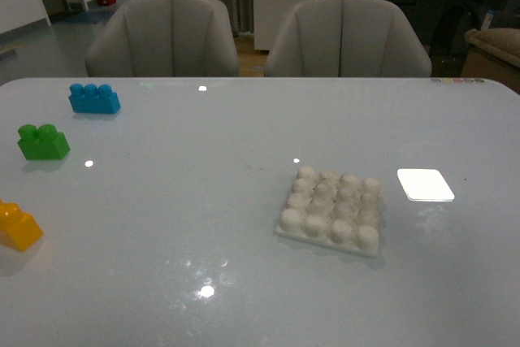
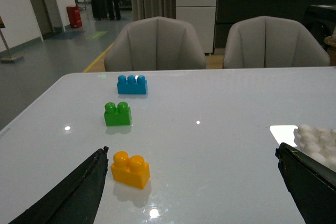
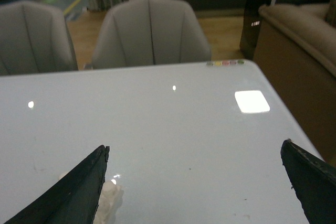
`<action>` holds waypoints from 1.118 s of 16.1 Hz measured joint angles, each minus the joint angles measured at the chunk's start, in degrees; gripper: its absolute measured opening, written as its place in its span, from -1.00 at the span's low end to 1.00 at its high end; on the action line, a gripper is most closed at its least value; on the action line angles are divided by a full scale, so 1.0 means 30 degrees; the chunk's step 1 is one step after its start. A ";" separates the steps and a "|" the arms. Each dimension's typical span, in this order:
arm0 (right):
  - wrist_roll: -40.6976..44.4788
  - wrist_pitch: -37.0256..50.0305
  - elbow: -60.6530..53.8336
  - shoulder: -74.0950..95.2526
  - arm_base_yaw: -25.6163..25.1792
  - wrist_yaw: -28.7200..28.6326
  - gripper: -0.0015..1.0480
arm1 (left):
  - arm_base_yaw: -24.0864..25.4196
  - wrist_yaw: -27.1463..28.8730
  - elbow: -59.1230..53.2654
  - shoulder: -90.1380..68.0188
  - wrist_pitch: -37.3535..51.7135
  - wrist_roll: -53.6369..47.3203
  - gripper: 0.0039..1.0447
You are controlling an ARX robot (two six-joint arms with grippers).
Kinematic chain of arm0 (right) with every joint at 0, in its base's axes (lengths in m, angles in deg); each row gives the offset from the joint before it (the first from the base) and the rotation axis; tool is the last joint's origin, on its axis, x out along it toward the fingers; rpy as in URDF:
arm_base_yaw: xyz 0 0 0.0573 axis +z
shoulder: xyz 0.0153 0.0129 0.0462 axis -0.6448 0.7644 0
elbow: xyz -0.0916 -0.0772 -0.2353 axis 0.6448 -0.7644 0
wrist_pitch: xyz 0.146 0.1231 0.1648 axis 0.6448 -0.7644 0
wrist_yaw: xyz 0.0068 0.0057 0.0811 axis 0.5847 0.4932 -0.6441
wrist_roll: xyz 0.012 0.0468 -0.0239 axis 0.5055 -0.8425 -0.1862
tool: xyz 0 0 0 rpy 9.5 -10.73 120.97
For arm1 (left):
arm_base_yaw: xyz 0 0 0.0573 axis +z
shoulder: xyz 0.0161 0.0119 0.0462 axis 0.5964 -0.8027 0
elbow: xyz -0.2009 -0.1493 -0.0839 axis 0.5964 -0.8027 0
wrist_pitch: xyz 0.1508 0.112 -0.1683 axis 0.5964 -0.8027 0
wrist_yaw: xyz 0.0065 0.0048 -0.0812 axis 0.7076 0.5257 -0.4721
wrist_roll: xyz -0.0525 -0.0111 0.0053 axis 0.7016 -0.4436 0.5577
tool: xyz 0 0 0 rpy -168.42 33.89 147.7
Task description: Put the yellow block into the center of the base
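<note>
On our pale glossy desk (image 1: 203, 225) lie a blue brick (image 1: 94, 98), a green brick (image 1: 43, 142) and the yellow block (image 1: 18, 227) at left, with the base (image 1: 331, 209) and a white square (image 1: 425, 184) at right.

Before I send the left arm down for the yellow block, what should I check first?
1. Left gripper open: ok.
2. Yellow block upright, studs up, nothing touching it: ok.
3. Block centred in the left gripper's opening: not ok, it sits off to one side.
4. Base center studs bare: ok.
5. Green brick apart from the block: ok.
6. Right gripper open, empty: ok.
</note>
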 joint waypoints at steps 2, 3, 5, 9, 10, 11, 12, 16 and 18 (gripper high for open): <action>0.0080 -0.1647 0.3111 0.4328 0.0576 -0.0036 0.87 | 0.0000 0.0000 0.0000 0.0000 -0.0007 -0.0007 0.88; 0.0102 -0.2208 0.4539 0.6237 0.0823 0.0146 0.87 | 0.0000 0.0000 0.0000 0.0000 -0.0007 0.0000 0.88; 0.0146 -0.4102 0.7584 1.0309 0.1552 0.0437 0.87 | 0.0000 0.0000 0.0000 0.0000 -0.0007 0.0000 0.88; -0.0073 -0.6135 0.9194 1.4710 0.2900 0.0146 0.87 | 0.0000 0.0000 0.0000 0.0000 -0.0007 0.0000 0.88; -0.0335 -0.6513 0.9435 1.5693 0.3315 -0.0044 0.87 | 0.0000 0.0000 0.0000 0.0000 -0.0007 0.0000 0.88; -0.0546 -0.6637 0.9661 1.6371 0.3614 -0.0138 0.87 | 0.0000 0.0000 0.0000 0.0000 -0.0007 0.0000 0.88; -0.0852 -0.6914 0.9989 1.6968 0.3876 -0.0393 0.87 | 0.0000 0.0000 0.0000 0.0000 -0.0007 -0.0007 0.88; -0.2200 -0.7366 1.1519 1.8914 0.4750 -0.1239 0.87 | 0.0000 0.0000 0.0000 0.0000 -0.0007 0.0000 0.88; -0.2929 -0.7665 1.2189 1.9948 0.5100 -0.1399 0.87 | 0.0000 0.0007 0.0000 0.0000 0.0000 -0.0007 0.88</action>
